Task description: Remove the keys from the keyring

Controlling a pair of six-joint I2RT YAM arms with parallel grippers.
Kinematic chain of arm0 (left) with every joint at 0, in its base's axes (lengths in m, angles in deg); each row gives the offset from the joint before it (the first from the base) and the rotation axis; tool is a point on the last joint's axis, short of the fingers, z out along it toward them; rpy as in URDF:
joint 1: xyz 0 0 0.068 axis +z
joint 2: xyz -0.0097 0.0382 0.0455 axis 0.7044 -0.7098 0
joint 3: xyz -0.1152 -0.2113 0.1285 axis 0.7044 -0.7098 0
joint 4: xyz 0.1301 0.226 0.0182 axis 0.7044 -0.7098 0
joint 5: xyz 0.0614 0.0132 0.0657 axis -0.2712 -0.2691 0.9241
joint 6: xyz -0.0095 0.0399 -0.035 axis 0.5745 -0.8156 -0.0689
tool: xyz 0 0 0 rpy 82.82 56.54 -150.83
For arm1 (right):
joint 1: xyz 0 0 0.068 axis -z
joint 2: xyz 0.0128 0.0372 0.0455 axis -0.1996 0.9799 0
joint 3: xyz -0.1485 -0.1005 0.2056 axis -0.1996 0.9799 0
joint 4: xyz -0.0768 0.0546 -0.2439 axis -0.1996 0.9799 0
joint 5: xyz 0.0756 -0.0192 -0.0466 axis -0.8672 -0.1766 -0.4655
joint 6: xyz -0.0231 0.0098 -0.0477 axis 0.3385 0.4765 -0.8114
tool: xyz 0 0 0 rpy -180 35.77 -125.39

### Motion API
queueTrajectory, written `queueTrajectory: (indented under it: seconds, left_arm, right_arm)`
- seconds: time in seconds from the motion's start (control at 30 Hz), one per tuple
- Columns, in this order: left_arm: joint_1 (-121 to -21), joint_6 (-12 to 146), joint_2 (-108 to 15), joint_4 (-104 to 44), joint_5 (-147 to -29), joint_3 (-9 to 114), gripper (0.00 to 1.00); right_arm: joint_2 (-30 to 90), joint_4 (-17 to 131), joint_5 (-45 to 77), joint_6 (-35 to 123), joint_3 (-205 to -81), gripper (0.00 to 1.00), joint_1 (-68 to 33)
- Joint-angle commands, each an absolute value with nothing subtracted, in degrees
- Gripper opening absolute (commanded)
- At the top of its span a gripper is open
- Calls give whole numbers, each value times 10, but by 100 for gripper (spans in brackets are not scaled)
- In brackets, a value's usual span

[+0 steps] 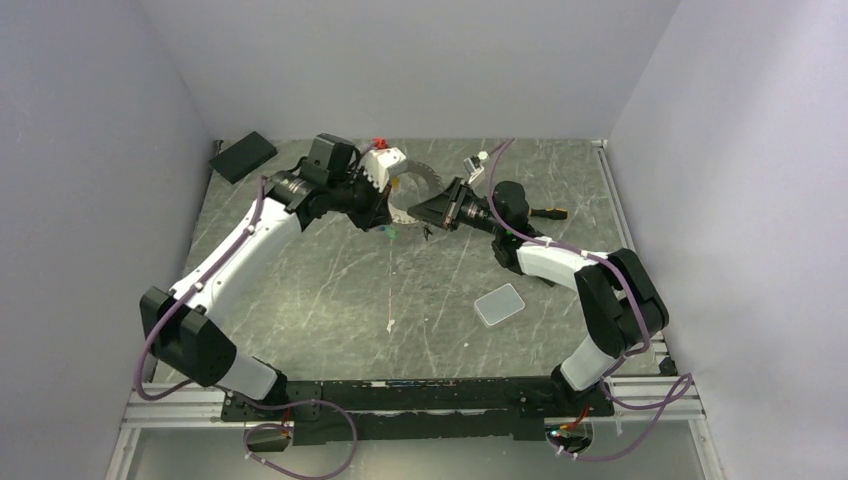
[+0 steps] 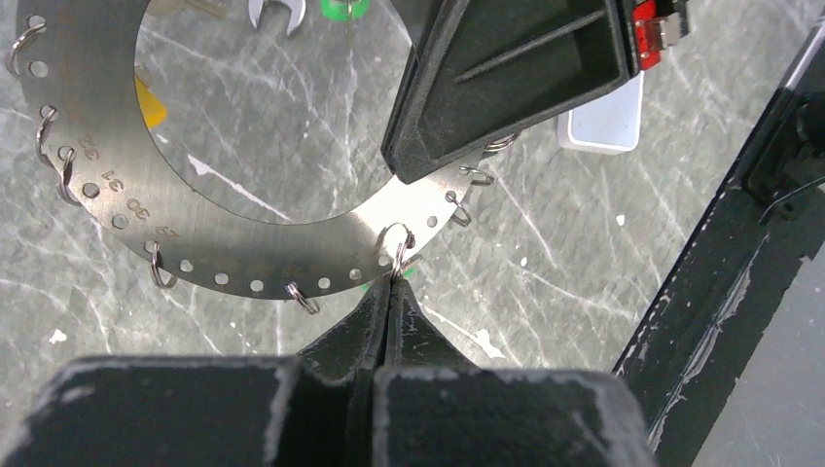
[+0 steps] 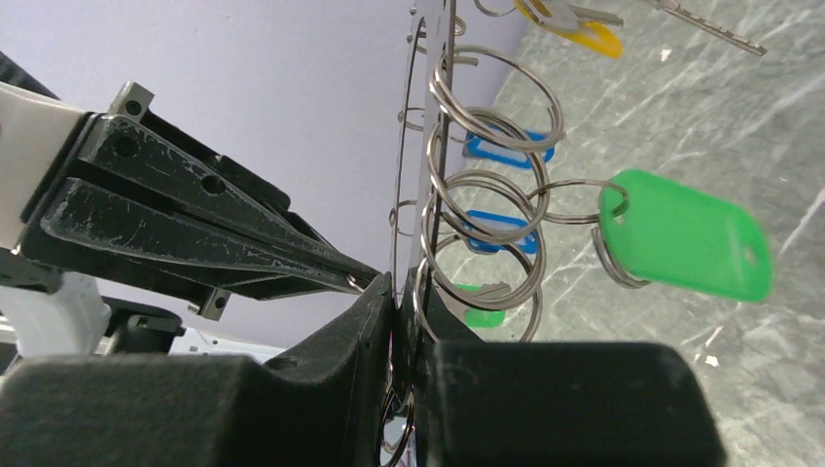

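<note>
- Keyring [image 2: 224, 248] hung in the air over the far middle of the table [image 2: 603, 253], caught between both arms. It was no wire hoop but a flat steel band with numbered holes round its rim.
- Left jaws were clenched on one small split ring [image 2: 397, 243] at the band's outer edge. Their tips pointed in toward the band's centre, so the split ring lay straight ahead of them, touching.
- Right jaws were clamped on the band itself, just beside that split ring, reaching in from the opposite side. In the right wrist view the band ran edge-on, straight up from their tips.
- The left arm was the nearer to the piece to be freed, and the right looked to be only a brace. The coming move probably turned on drawing the split ring outward along the left jaws' own line and working it through its hole.
- More split rings stood along the rim, one carrying a green tag [image 3: 681, 243], others blue tags [image 3: 506, 146] and a yellow tag [image 3: 584, 37]. Silver keys [image 3: 705, 24] showed at the top of that view; I could not tell whether they hung from the band or lay on the table.
</note>
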State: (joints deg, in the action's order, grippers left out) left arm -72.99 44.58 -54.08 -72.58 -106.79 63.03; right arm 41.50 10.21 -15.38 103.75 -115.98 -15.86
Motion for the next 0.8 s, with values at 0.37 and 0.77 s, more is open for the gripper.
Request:
queueTrajectory:
  seconds: [0.37,0.77]
  left_arm:
    - [-779,430,-613,-857,-987,731,0]
    - [-787,430,-675,-911,-965,802,0]
  right_arm:
    - [380,147,-137,981,-1192,0,-150]
    - [388,138,-148,996,-1200,0,-156]
